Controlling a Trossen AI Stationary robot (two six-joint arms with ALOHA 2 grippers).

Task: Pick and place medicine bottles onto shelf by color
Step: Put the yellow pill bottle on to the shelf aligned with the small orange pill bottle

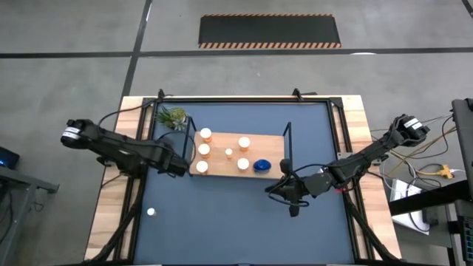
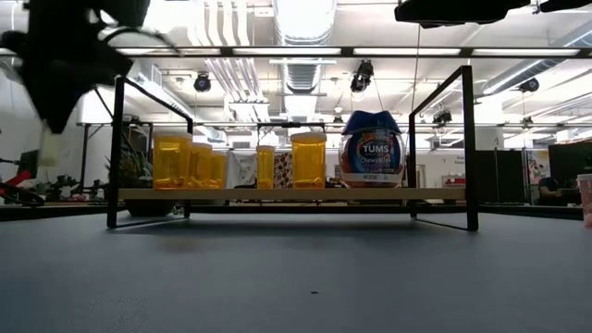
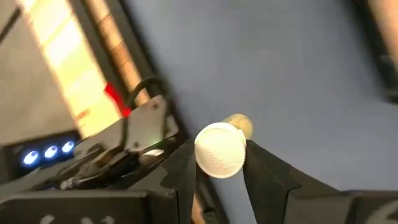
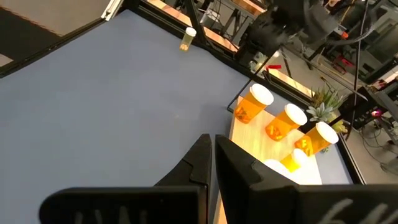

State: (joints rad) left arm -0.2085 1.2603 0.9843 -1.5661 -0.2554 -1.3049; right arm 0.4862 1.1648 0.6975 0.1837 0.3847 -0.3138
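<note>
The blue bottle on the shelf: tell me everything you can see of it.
The blue bottle is a squat, rounded jar with a dark-blue cap and a label reading TUMS. It stands upright on the light-wood shelf, at the end nearer the right arm, apart from the orange bottles. It looks like plastic and is the largest bottle there. Nothing touches it but the board; neither gripper is at it.
</note>
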